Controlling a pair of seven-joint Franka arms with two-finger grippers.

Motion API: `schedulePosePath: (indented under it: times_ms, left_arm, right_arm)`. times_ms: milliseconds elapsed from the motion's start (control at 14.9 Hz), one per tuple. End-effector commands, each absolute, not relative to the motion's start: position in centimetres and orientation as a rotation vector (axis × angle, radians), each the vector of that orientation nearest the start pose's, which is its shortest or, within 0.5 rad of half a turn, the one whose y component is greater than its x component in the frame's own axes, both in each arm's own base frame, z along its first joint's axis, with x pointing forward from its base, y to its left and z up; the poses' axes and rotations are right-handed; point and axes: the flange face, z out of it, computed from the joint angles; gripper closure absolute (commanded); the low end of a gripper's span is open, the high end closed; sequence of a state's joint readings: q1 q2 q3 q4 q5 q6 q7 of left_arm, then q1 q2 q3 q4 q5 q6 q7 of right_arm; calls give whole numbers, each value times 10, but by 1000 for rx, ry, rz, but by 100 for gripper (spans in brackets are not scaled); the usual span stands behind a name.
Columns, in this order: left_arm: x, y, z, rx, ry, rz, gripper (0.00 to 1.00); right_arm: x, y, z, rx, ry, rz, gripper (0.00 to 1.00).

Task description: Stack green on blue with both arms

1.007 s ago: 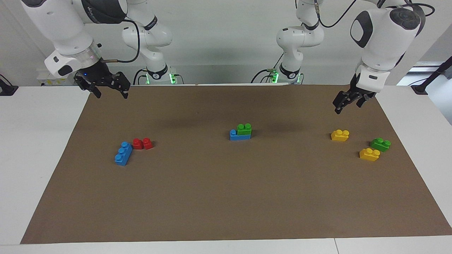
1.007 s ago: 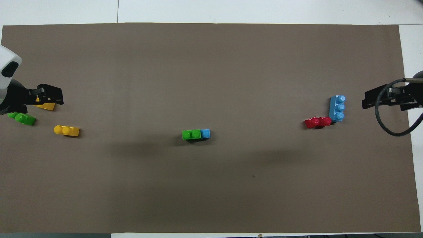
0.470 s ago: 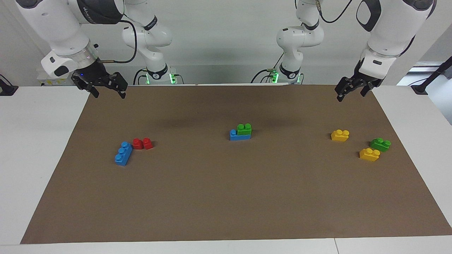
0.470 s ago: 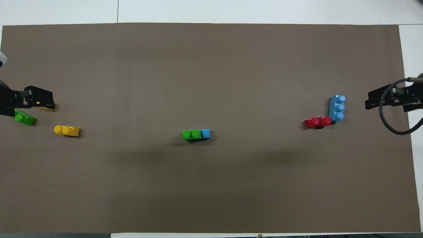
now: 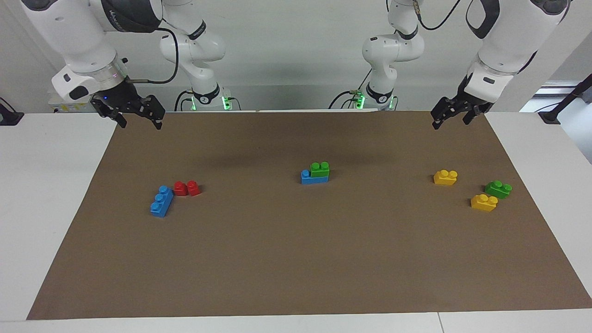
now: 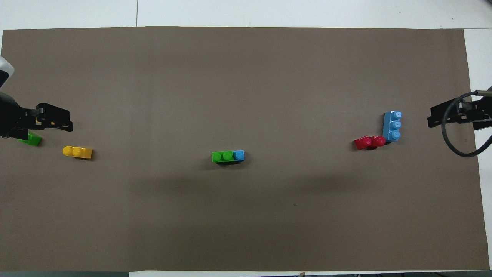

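Stack: green brick (image 5: 320, 169) seated on blue brick (image 5: 306, 177) at mat centre; one blue stud uncovered
Left gripper (image 5: 451, 115): raised over mat's left end, fingers parted, empty
Right gripper (image 5: 134, 112): raised near middle of mat's right edge, fingers spread, empty
Risk: offset seating; any nudge could unseat green

Bright, even overhead light; soft shadows, sharp focus.
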State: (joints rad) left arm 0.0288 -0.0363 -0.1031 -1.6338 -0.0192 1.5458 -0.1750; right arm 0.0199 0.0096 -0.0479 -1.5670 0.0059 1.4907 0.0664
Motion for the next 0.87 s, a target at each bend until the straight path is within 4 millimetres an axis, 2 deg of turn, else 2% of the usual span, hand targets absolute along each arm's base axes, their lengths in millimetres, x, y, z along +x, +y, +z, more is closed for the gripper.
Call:
schedulePosePath:
  times_ms: [0, 201, 336, 806]
  left_arm:
    - [543, -38, 619, -3184, -160, 82, 0]
    - [547, -38, 621, -3190, -155, 21, 0]
    - [540, -38, 631, -3191, -149, -8, 0]
    - [539, -45, 632, -3180, -127, -19, 0]
  right_arm:
    - [555, -18, 620, -3151, 134, 87, 0]
    - [555, -16, 621, -3152, 129, 77, 0]
    - [555, -17, 620, -3152, 126, 80, 0]
    - [554, -19, 621, -3152, 86, 75, 0]
